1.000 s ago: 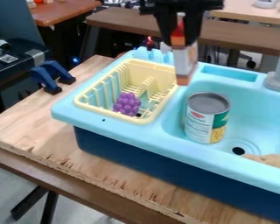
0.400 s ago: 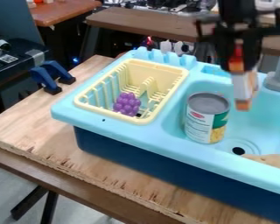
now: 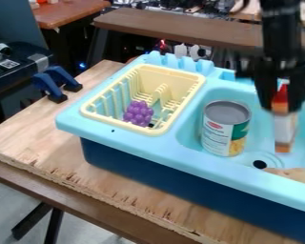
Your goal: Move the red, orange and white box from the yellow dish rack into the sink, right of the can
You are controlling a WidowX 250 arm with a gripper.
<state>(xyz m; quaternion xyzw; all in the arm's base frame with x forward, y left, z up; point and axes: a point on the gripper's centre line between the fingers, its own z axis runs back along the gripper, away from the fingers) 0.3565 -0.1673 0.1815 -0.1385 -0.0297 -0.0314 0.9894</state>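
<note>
The gripper pinches a small box near its top over the sink, so bumping the can could knock the box loose.

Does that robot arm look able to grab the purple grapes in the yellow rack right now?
Probably not as things stand: its claw already holds a small box over the sink. With the claw empty, the grapes look reachable from above, since the rack is open-topped and nothing covers them.
</note>
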